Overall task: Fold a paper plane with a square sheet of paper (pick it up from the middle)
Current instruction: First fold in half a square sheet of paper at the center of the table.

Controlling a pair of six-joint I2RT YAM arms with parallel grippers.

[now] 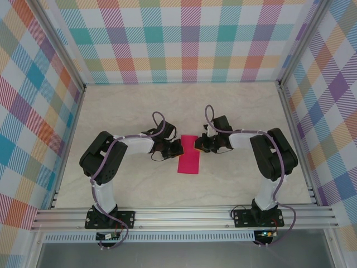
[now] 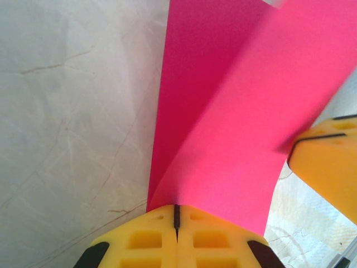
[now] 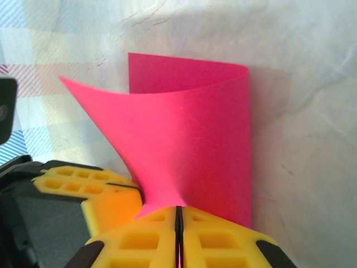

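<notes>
The magenta-pink sheet of paper [image 1: 188, 158] lies mid-table, bent over on itself so that from above it looks like a narrow upright strip. My left gripper [image 1: 179, 148] meets it from the left and my right gripper [image 1: 196, 144] from the right, both at its upper end. In the left wrist view the yellow jaws [image 2: 176, 207] are shut on the edge of the paper [image 2: 223, 111], whose upper layer curves up off the lower one. In the right wrist view the jaws [image 3: 179, 208] are shut on the paper [image 3: 189, 139], a lifted flap that curls over the flat layer.
The pale marbled tabletop [image 1: 139, 106] is walled by plaid panels on three sides, with an aluminium rail [image 1: 184, 215] along the near edge. The other gripper's yellow finger [image 2: 329, 167] sits close at the right of the left wrist view, and likewise at the left [image 3: 83, 190] of the right wrist view.
</notes>
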